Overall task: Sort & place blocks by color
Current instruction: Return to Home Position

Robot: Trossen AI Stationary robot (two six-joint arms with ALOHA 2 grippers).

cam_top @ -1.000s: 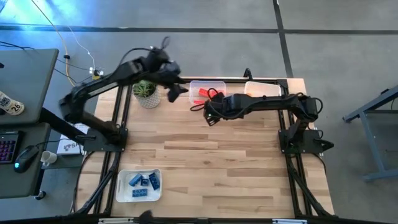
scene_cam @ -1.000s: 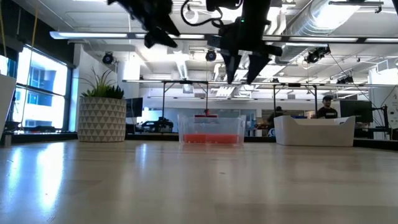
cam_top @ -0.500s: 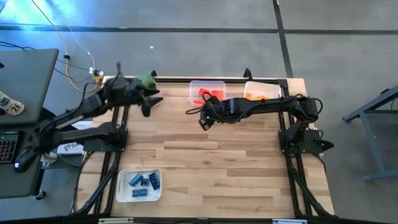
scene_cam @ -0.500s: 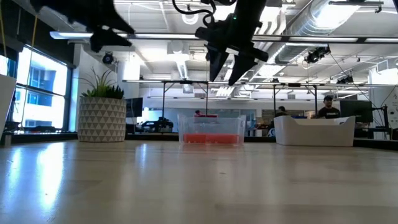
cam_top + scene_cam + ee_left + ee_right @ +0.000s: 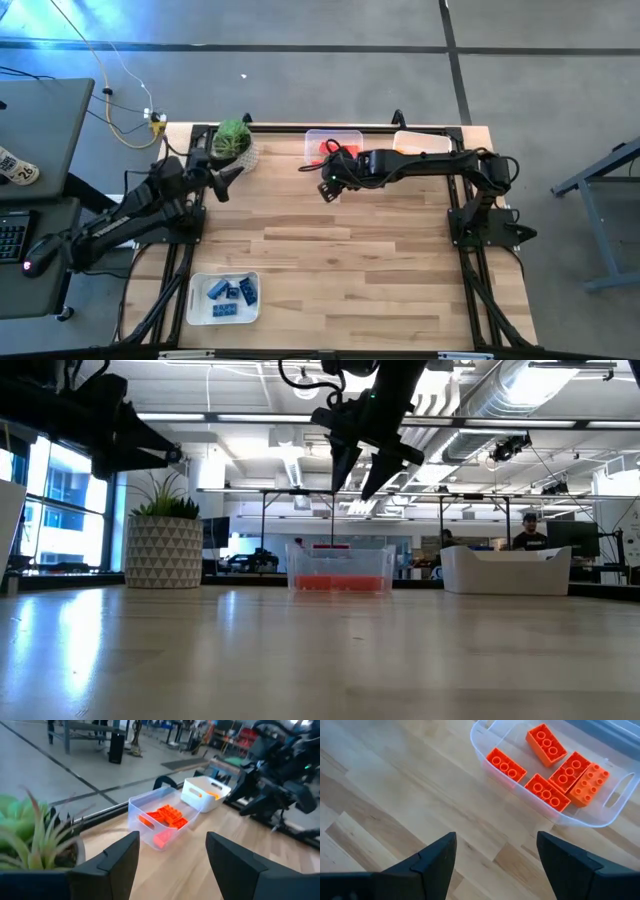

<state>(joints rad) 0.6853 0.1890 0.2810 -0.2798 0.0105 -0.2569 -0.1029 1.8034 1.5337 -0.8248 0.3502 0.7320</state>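
Several red blocks (image 5: 547, 767) lie in a clear tray (image 5: 333, 147) at the table's far edge. Orange blocks (image 5: 410, 153) sit in a white tray (image 5: 424, 143) to its right, and blue blocks (image 5: 230, 293) fill a white tray (image 5: 224, 298) at the near left. My right gripper (image 5: 326, 187) (image 5: 495, 855) hangs open in the air just on the near side of the clear tray's left end. My left gripper (image 5: 221, 181) (image 5: 172, 860) is open, drawn back to the table's left edge, beside the potted plant. No yellow block shows.
A green potted plant (image 5: 232, 143) stands at the far left corner, close to my left gripper. Bare wood (image 5: 340, 250) spreads across the middle and near right of the table. People (image 5: 528, 530) sit in the room beyond the table.
My left arm has swung back from over the far edge beside the clear tray, past the plant, toward the table's left edge and lower. My right gripper has drifted slightly toward the table's left, staying high beside the clear tray. The trays and blocks have not moved.
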